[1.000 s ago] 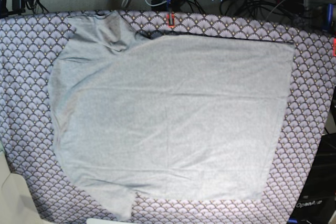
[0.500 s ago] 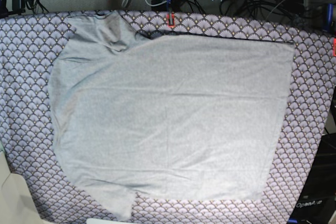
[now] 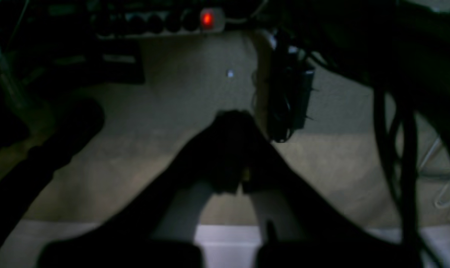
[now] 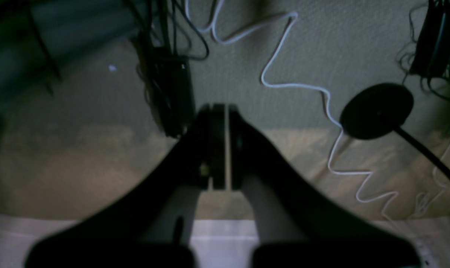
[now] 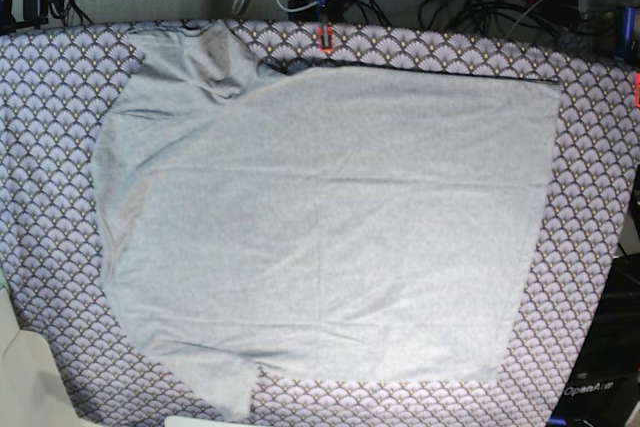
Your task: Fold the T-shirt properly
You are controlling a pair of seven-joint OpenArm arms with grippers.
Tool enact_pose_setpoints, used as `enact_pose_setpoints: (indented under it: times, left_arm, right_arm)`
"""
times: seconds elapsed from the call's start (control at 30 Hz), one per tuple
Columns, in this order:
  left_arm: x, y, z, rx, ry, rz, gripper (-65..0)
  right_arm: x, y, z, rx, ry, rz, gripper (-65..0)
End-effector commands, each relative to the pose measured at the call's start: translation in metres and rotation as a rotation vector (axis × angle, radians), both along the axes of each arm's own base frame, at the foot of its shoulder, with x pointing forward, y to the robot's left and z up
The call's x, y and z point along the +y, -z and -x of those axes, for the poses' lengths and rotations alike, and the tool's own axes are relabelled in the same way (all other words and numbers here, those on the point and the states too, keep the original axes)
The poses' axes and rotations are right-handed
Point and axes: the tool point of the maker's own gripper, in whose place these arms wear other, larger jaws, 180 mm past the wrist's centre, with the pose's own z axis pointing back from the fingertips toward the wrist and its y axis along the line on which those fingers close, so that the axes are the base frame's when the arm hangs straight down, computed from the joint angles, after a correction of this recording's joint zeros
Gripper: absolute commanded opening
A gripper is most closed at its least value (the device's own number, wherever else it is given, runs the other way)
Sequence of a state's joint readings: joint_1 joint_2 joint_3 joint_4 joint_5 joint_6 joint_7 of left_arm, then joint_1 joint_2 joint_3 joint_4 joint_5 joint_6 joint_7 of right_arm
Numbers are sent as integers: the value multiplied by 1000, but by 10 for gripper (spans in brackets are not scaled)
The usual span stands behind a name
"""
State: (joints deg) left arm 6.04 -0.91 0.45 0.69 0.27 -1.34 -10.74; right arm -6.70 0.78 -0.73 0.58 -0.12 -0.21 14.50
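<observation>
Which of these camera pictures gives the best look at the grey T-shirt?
The base view: the whole T-shirt lies spread flat on the purple patterned tablecloth. Both wrist views show none of it, only dark closed grippers, floor and cables.

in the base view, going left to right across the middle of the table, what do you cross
Purple fan-patterned tablecloth → grey T-shirt → a strip of the same tablecloth along the right edge.
</observation>
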Motion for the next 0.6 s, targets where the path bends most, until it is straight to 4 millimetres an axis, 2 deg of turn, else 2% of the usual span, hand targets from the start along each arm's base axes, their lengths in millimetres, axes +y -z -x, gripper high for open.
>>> enact_pose_setpoints:
  times: [0.0,0.17,0.23,0.3,0.4,0.47,0.57]
  left_arm:
    - [9,-1,10,-5,-1,-14,-650]
    - [-3,-8,40,-24,-34,96,-650]
    - [12,-12,54,-30,-40,76,-650]
    - [20,-16,61,-57,-74,64,-650]
    - [25,-24,68,-127,-118,53,-650]
    - [38,-31,71,-179,-117,34,-650]
    - [43,-44,75,-270,-118,25,-650]
  right_arm:
    - [1,-2,8,-17,3,-7,-650]
    - [-6,-12,38,-79,-3,7,-650]
    - [-9,-19,52,-112,-6,13,-650]
    - [-10,-28,66,-157,-10,15,-650]
    - [-27,-51,79,-302,-32,42,-650]
    - [-33,-75,85,-428,-49,51,-650]
    - [-43,-110,86,-607,-78,63,-650]
